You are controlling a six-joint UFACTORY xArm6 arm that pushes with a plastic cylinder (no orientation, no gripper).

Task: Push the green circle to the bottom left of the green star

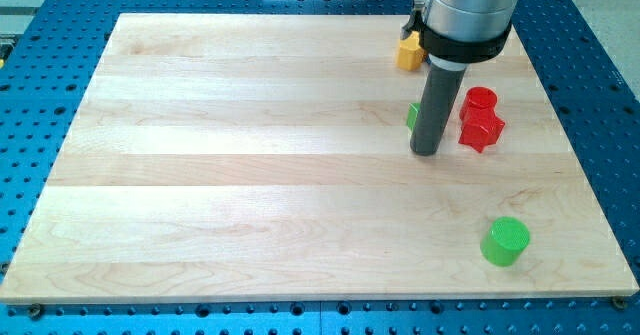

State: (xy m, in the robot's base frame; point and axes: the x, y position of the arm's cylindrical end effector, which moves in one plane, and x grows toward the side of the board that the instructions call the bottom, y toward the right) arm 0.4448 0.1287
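At view's right: my tip (425, 152) beside half-hidden green block (411, 115); green circle (505, 241) well apart; no grasping tool.

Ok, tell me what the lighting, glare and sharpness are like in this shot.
Camera view: even, soft lighting, faint shadows; mild sheen on the arm's metal housing; green circle and red blocks crisp; my tip sharp, the rod hiding most of a green block.

The tabletop (250, 155) is pale wood with a smooth matt finish and faint grain, laid on a blue metal plate (600, 95) dotted with holes. The green circle (505, 241) near the bottom right corner looks like smooth plastic. The rod above my tip (425, 152) is dark and matt, under a shiny metal collar (465, 10).
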